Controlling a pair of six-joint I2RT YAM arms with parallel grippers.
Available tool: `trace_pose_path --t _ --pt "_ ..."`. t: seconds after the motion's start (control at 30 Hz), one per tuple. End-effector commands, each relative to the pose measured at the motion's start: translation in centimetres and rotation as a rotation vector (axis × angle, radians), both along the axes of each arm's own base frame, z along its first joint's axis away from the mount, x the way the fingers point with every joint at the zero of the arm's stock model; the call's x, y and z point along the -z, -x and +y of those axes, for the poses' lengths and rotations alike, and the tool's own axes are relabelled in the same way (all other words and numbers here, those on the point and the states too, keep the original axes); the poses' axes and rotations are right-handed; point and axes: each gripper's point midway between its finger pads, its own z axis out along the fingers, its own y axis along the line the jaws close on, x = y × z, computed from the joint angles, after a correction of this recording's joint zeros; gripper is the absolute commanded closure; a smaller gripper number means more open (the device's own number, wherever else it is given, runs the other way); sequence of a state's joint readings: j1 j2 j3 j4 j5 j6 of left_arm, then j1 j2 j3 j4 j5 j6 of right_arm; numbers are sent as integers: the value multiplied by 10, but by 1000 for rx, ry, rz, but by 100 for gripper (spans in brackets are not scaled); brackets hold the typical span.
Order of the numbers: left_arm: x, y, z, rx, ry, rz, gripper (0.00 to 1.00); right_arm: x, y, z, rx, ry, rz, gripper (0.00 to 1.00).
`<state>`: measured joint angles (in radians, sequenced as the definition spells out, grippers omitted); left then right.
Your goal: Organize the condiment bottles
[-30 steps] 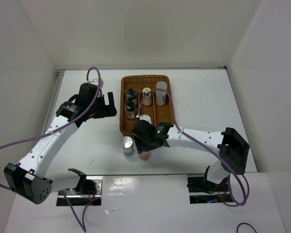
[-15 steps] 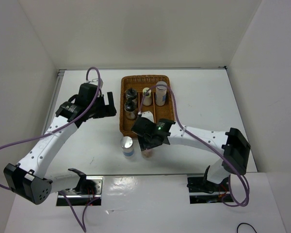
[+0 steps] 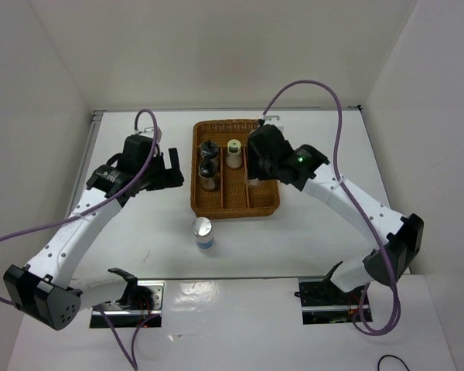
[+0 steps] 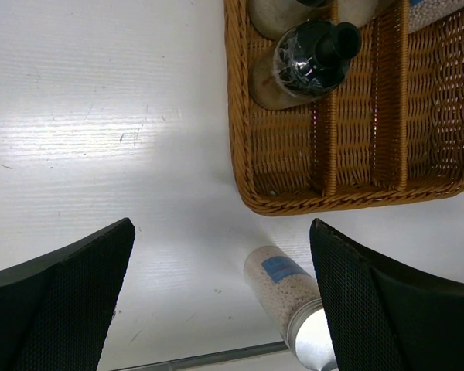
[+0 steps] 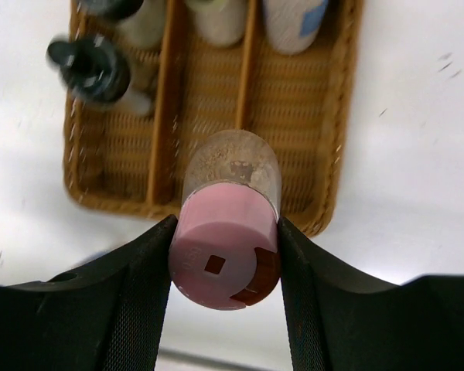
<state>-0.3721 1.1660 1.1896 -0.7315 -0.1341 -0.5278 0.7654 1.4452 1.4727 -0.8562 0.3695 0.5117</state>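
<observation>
White walls [image 3: 216, 54] box in a white table [image 3: 139, 224] where two arms work from the near edge. From the left base, the left arm [image 3: 77, 232] reaches up the table's left side; the right arm [image 3: 348, 201] stretches in from the right. Under the right gripper [image 5: 226, 239] sits a brown wicker tray [image 3: 224, 202] with three long compartments. That gripper is clamped on the pink bottle [image 5: 230, 166], a finger pressed against each side of its pink cap, holding it over the tray's near half by the right-hand divider; whether its base touches the wicker cannot be told. To the tray's left, the left gripper [image 4: 222, 232] hovers above bare table, fingers spread wide and holding nothing. A silver bottle [image 3: 203, 232] stands on the table outside the tray's near edge, below that gripper and closer to its right finger. Beyond the right gripper, two black bottles [image 3: 209, 148] stand in the left compartment, a yellow-green bottle [image 3: 233, 151] in the middle one, and a blue-labelled bottle [image 5: 294, 19] at the far end of the right one.
</observation>
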Motion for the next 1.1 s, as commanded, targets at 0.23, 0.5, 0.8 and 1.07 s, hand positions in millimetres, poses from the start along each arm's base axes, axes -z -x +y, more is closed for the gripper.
trace_pose_path --t 0.23,0.5,0.8,1.07 --pt "-3 6 6 -60 46 -30 0 -13 -92 30 -52 -2 -144 57" --pt "-6 7 7 -81 63 -46 0 30 -106 59 -136 11 -64 57" --pt "-8 9 11 -107 69 -56 0 83 -111 61 -161 77 -10 57" --pt "-6 10 13 -114 59 -51 0 114 -118 62 -162 133 26 52"
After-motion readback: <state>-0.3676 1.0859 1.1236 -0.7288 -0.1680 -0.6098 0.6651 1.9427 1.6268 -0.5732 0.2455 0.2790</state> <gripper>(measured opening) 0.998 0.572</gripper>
